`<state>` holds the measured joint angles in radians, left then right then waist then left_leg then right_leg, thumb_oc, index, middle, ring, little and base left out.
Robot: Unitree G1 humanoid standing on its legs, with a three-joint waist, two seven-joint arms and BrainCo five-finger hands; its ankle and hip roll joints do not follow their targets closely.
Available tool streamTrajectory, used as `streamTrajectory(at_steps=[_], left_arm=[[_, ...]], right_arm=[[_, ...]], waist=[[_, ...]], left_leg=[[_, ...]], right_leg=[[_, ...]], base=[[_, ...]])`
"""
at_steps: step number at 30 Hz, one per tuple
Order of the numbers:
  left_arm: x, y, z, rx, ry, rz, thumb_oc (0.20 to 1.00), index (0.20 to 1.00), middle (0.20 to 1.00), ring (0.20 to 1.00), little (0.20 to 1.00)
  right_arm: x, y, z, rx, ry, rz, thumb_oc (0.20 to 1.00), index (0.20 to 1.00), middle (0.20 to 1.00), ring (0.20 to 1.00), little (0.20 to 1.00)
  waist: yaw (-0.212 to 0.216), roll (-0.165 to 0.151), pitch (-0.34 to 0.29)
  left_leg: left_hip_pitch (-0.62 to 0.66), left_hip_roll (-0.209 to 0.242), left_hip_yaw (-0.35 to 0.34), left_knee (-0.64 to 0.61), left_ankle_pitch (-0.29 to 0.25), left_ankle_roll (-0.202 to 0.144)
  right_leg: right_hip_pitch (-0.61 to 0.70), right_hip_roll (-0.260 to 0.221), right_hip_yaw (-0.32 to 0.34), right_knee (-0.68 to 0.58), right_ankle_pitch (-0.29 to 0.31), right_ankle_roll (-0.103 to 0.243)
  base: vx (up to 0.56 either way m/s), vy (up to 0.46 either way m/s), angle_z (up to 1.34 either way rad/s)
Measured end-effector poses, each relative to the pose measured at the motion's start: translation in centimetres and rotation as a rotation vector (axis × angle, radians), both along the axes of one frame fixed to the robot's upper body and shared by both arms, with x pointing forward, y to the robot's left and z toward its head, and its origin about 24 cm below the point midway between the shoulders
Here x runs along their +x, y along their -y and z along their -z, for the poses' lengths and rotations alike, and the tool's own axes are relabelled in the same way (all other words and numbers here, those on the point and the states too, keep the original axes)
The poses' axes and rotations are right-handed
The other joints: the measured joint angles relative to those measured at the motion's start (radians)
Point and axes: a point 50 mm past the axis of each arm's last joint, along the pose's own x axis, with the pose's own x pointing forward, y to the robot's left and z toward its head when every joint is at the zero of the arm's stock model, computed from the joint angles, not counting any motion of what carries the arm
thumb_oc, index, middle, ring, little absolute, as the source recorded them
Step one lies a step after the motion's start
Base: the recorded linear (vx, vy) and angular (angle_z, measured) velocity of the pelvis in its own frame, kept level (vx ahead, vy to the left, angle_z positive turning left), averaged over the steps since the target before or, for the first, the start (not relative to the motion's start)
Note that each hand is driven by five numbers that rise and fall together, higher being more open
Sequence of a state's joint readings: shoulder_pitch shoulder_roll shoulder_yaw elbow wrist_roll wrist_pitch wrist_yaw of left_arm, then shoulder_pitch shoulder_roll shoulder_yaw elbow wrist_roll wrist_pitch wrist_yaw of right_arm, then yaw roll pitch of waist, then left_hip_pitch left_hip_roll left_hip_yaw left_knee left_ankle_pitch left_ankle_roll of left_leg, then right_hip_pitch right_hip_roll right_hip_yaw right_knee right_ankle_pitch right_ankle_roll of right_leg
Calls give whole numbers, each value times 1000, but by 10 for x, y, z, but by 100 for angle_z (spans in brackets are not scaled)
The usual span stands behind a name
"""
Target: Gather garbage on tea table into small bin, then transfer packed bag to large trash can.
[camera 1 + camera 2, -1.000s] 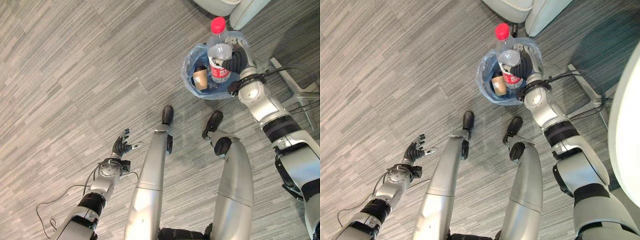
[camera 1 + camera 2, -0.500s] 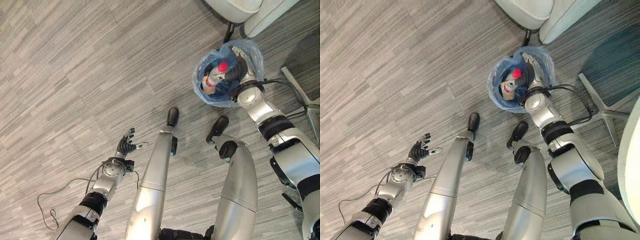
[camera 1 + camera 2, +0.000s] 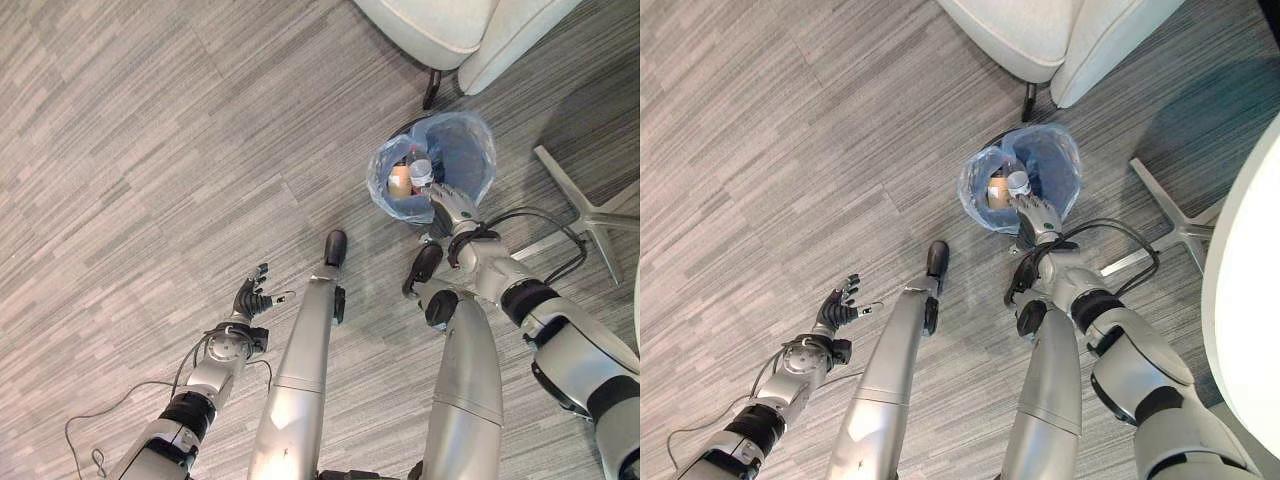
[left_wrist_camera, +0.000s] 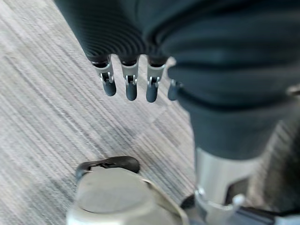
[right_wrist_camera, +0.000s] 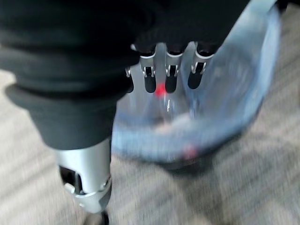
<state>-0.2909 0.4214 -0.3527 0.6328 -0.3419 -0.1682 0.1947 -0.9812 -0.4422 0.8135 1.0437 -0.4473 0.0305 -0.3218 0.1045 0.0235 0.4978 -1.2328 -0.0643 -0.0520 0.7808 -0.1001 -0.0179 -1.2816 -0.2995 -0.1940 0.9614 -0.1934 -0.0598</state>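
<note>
A small bin lined with a blue plastic bag [image 3: 470, 150] stands on the grey floor below an armchair. Inside it lie a clear plastic bottle [image 3: 420, 172] and a brown paper cup [image 3: 399, 180]. My right hand [image 3: 452, 207] hovers at the bin's near rim, open and empty, fingers pointing toward the bag. In the right wrist view the straight fingers [image 5: 171, 77] hang above the blue bag [image 5: 234, 108], with a red spot of the bottle showing inside. My left hand [image 3: 250, 299] is low at the left over bare floor, open with nothing in it; its fingers [image 4: 130, 86] hang straight.
A pale armchair [image 3: 450, 30] with a dark leg stands just behind the bin. A chair's metal star base [image 3: 590, 215] lies to the right of the bin. A white table edge [image 3: 1245, 290] runs along the right side.
My right hand has let go of the bottle, which now lies in the bin, and has drawn back to the bin's near rim. The camera has shifted. The left hand stays idle.
</note>
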Motion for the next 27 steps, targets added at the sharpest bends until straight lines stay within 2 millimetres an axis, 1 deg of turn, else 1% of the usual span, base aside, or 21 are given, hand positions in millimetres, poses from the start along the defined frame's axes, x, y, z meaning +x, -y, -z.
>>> streamTrajectory(at_steps=[1,2,3,5,7,11,13,15,16,17,18,19,20,21,22,23,24,25,26,27], left_arm=[[0,-2,0,7,-2,-5,1000,1000,1000,1000,1000],[1,-4,-1,13,-1,-9,1000,1000,1000,1000,1000],[2,-4,-2,14,0,-9,1000,1000,1000,1000,1000],[4,-4,-3,15,5,-9,1000,1000,1000,1000,1000],[7,-3,-7,15,18,-5,1000,1000,1000,1000,1000],[10,0,-11,10,34,2,1000,1000,1000,1000,1000],[11,1,-11,6,36,5,1000,1000,1000,1000,1000],[11,2,-11,3,35,6,1000,1000,1000,1000,1000],[11,2,-10,3,32,5,1000,1000,1000,1000,1000],[10,2,-10,2,30,5,1000,1000,1000,1000,1000],[9,2,-9,2,26,3,1000,1000,1000,1000,1000],[10,1,-10,-1,30,-2,1000,1000,1000,1000,1000],[10,0,-10,-5,28,-6,1000,1000,1000,1000,1000],[7,0,-6,-21,16,-23,1000,1000,1000,1000,1000],[-1,-1,4,-29,-17,-31,1000,1000,1000,1000,1000],[-6,-4,9,-41,-41,-45,1000,1000,1000,1000,1000],[-12,-8,15,-49,-64,-68,1000,1000,1000,1000,1000],[-20,-11,22,-49,-92,-76,1000,1000,1000,1000,1000],[-33,-14,34,-54,-138,-83,1000,1000,1000,1000,1000],[-44,-16,42,-68,-171,-107,1000,1000,1000,1000,1000]], right_arm=[[0,-4,2,3,-11,-6,1000,1000,1000,1000,1000],[1,-8,0,17,-3,-10,200,200,200,200,200],[2,-9,-4,16,5,-12,200,200,200,200,200],[4,-12,-9,24,15,-20,200,200,200,200,200],[6,-14,-16,44,36,-28,200,200,200,200,200],[10,-12,-32,101,76,-19,200,200,200,200,200],[10,-11,-36,114,87,-23,200,200,200,200,200],[9,-12,-43,169,112,-32,200,200,200,200,200],[7,-11,-42,208,113,-30,200,200,200,200,200],[5,-9,-40,234,112,-27,200,200,200,200,200],[2,-7,-34,254,100,-24,200,200,200,200,200],[-1,-5,-31,328,99,-17,200,200,200,200,200],[-4,-5,-27,386,93,-12,200,200,200,200,200],[-12,-6,-15,453,67,-13,200,200,200,200,200],[-20,-4,4,490,17,-2,200,200,200,200,200],[-34,-6,7,632,16,-33,200,200,200,200,200],[-43,-9,14,678,3,-55,200,200,200,200,200],[-53,-9,26,716,-38,-54,200,200,200,200,200],[-70,-11,37,791,-73,-72,200,200,200,200,200],[-80,-14,43,826,-95,-88,200,200,200,200,200]], waist=[[0,1,6],[8,7,34],[11,10,45],[14,10,47],[15,10,47],[14,10,47],[15,10,46],[16,9,44],[16,9,44],[16,12,36],[16,11,16],[15,11,10],[14,11,10],[14,8,0],[4,-4,-62],[1,-3,-67],[-13,-4,-68],[-26,-15,-88],[-34,-27,-119],[-46,-36,-138]], left_leg=[[-17,-5,2,5,0,0],[-29,-6,1,22,-2,-6],[-31,-5,-1,28,-4,-8],[-34,-4,-2,33,-7,-8],[-33,-2,-4,33,-6,-8],[-21,4,-6,24,-2,-9],[7,4,-4,-11,12,-7],[76,9,-4,-76,29,-7],[116,9,-4,-113,43,-6],[135,10,-6,-134,49,-7],[148,10,-11,-155,55,-6],[182,11,-18,-185,64,-8],[219,13,-24,-214,87,-23],[278,15,-27,-258,100,-23],[297,17,-24,-285,97,-20],[380,20,-26,-333,104,-17],[447,29,-30,-372,113,-18],[507,34,-28,-404,110,-20],[588,38,-21,-448,109,-21],[646,42,-20,-484,113,-17]], right_leg=[[-18,-6,0,13,-1,2],[-31,-8,1,32,-4,-8],[-32,-7,1,35,-6,-13],[-35,-7,0,42,-9,-17],[-35,-5,0,41,-12,-15],[-23,1,-1,28,-8,-19],[0,5,-1,1,0,-19],[64,16,-5,-57,23,-6],[101,18,-11,-88,35,3],[122,19,-17,-106,39,4],[137,22,-25,-125,42,5],[173,25,-35,-150,55,-5],[213,29,-45,-171,65,-2],[273,34,-56,-210,72,6],[287,36,-56,-235,70,12],[373,46,-65,-282,77,21],[446,57,-77,-324,93,28],[506,66,-77,-366,91,40],[583,74,-80,-409,91,57],[640,83,-79,-447,97,66]], base=[[8,-3,15],[4,-9,10],[0,0,0],[0,0,0],[0,0,0],[-39,0,-4],[-36,-12,-3],[-49,-16,-5],[-46,-18,0],[-44,-32,3],[-49,-42,5],[-37,-30,6],[-16,-17,7],[2,-2,5],[0,0,0],[37,18,-5],[54,27,-11],[83,42,-16],[64,36,-18],[4,70,-21]])
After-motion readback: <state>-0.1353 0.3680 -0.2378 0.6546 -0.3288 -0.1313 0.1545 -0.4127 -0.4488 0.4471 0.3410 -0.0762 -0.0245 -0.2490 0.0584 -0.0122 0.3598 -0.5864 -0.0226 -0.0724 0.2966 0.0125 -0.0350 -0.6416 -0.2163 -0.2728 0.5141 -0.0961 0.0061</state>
